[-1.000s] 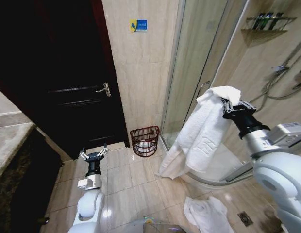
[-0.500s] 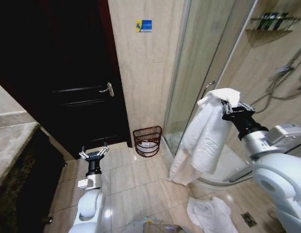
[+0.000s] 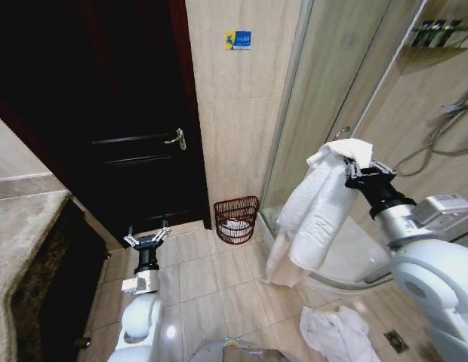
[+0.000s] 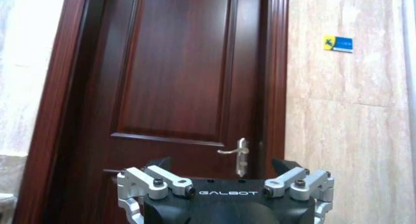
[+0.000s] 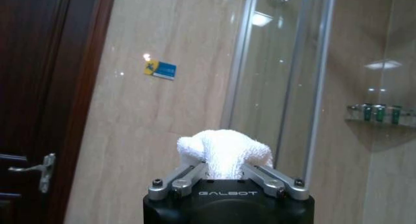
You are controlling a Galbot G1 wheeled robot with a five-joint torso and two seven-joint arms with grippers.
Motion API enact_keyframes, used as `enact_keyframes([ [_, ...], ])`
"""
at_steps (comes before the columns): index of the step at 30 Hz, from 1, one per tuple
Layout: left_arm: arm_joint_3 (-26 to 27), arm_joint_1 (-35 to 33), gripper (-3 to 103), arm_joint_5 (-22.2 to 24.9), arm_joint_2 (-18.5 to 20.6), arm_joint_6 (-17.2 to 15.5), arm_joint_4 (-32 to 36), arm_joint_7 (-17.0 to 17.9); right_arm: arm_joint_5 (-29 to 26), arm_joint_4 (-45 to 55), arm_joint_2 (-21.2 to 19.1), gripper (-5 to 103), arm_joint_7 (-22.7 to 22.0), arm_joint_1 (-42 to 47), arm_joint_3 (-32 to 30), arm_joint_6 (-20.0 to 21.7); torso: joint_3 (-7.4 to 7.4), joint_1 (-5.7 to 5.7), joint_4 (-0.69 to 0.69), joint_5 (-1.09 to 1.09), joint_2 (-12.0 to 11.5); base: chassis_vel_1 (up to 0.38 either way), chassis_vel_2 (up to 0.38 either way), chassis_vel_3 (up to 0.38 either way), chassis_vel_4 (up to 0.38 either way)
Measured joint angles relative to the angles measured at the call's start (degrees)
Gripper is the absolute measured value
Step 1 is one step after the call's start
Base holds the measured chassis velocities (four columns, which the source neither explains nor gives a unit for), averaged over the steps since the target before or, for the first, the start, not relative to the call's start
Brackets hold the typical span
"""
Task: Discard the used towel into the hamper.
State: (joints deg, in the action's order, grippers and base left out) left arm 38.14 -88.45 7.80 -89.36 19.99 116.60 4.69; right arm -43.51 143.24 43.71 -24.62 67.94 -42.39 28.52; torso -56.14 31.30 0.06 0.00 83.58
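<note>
A long white towel [image 3: 313, 219] hangs from my right gripper [image 3: 353, 167], held high on the right in the head view, its lower end near the floor. The right wrist view has the towel [image 5: 224, 151] bunched between the closed fingers. The hamper [image 3: 236, 219], a small reddish-brown openwork basket with something white inside, stands on the floor against the wall between the dark door and the shower glass, well to the left of and below the towel. My left gripper [image 3: 146, 239] is held low at the left, open and empty, pointing at the door.
A dark wooden door [image 3: 136, 128] with a metal handle [image 4: 236, 152] is ahead left. A glass shower enclosure [image 3: 332, 98] stands to the right. Another white towel [image 3: 336, 335] lies crumpled on the tiled floor. A stone counter [image 3: 23, 249] runs along the left edge.
The whole view has shifted: door, hamper and shower glass sit further right in the picture, so the camera turned left. Both arms keep their pose, and the towel still hangs from the right gripper.
</note>
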Motion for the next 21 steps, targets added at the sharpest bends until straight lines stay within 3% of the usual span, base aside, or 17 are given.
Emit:
enact_keyframes([
  [16, -0.41, 0.37, 100, -0.62, -0.12, 0.81, -0.34, 0.34, -0.76, 0.00, 1.25, 8, -0.35, 1.43, 0.20, -1.14, 0.00, 0.00, 0.04, 0.01, 0.00, 0.128, 0.131, -0.030, -0.028],
  [21, -0.89, 0.83, 100, -1.11, -0.33, 1.61, -0.69, 0.95, 0.31, 0.00, 1.99, 8, 0.41, 2.23, 0.37, -2.07, 0.00, 0.00, -0.02, 0.02, 0.00, -0.007, 0.002, 0.003, 0.002],
])
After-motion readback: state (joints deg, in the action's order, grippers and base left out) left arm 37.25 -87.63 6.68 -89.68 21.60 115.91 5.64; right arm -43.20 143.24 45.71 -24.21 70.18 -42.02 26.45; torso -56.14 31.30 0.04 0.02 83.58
